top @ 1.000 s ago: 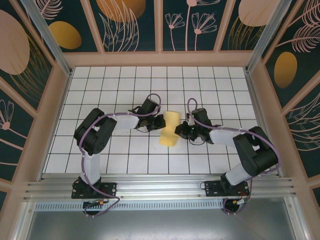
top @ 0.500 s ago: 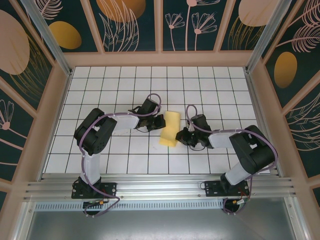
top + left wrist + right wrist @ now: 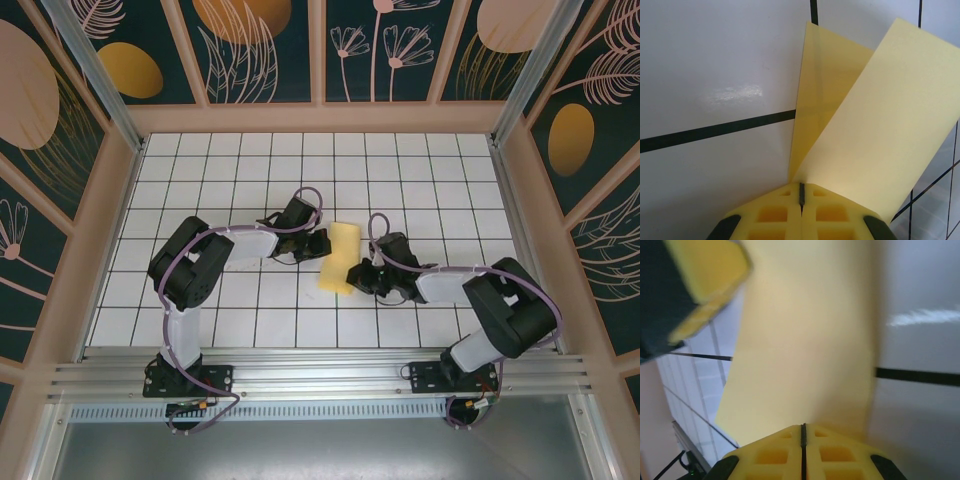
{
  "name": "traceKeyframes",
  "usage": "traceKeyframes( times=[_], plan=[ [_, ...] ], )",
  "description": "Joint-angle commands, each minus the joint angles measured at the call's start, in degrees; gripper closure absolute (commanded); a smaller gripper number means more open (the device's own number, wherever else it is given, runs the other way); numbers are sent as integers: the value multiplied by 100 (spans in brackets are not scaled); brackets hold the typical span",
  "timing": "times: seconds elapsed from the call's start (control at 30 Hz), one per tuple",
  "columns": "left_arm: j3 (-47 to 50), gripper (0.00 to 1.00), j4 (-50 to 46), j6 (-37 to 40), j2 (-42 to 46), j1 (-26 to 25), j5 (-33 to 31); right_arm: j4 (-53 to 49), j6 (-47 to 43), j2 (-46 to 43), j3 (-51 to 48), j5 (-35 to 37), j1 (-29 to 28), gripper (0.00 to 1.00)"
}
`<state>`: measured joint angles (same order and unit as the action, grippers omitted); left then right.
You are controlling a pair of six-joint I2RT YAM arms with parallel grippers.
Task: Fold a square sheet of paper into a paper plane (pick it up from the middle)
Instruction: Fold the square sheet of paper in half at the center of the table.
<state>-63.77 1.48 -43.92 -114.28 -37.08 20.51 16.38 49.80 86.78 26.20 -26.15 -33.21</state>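
The square sheet of paper (image 3: 340,256) is a plain yellow strip, doubled over and lying slanted on the tiles at mid-table. My left gripper (image 3: 322,243) is shut on its upper left side. In the left wrist view two yellow flaps of the sheet (image 3: 890,125) spread out from my left gripper (image 3: 801,192). My right gripper (image 3: 356,272) is shut, its tips at the sheet's lower right edge. In the right wrist view the sheet (image 3: 805,340) lies flat and broad just ahead of my right gripper (image 3: 803,429). Whether the tips pinch it is hidden.
The white grid-tiled table (image 3: 200,300) is boxed in by wooden-framed patterned walls (image 3: 120,190). An aluminium rail (image 3: 320,375) carrying both arm bases runs along the near edge. One finger (image 3: 710,270) of the left gripper shows at the top left of the right wrist view.
The sheet went from a shape pinched in at the middle to a flatter doubled strip. My right gripper slid nearer onto its lower right edge. The left gripper held still.
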Motion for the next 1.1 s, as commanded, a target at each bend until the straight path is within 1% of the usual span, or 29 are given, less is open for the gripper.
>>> traceKeyframes(
  times=[0.0, 0.1, 0.43, 0.53, 0.7, 0.83, 0.9, 1.07],
  plan=[
    [110, 100, -525, 134, -408, -21, -329, 140, 127, 130, -211, 208, -33, 91],
    [119, 100, -517, 130, -411, -21, -330, 0, 60, 115, -164, 277, -25, 91],
    [110, 100, -525, 134, -409, -23, -324, 6, 98, -499, -58, -111, -79, 90],
    [110, 100, -525, 134, -413, -23, -320, 16, 65, -448, -91, -220, -112, 90],
    [119, 100, -530, 140, -420, -23, -315, 6, 69, -85, -115, -322, -235, 90],
    [110, 100, -551, 163, -412, -17, -319, -384, -44, 216, -49, -93, -273, 90],
    [94, 100, -558, 165, -408, -19, -329, -610, -77, 204, 3, 85, -266, 90],
    [84, 100, -583, 187, -404, -23, -320, -597, 13, -182, 119, -85, -272, 90]
  ],
)
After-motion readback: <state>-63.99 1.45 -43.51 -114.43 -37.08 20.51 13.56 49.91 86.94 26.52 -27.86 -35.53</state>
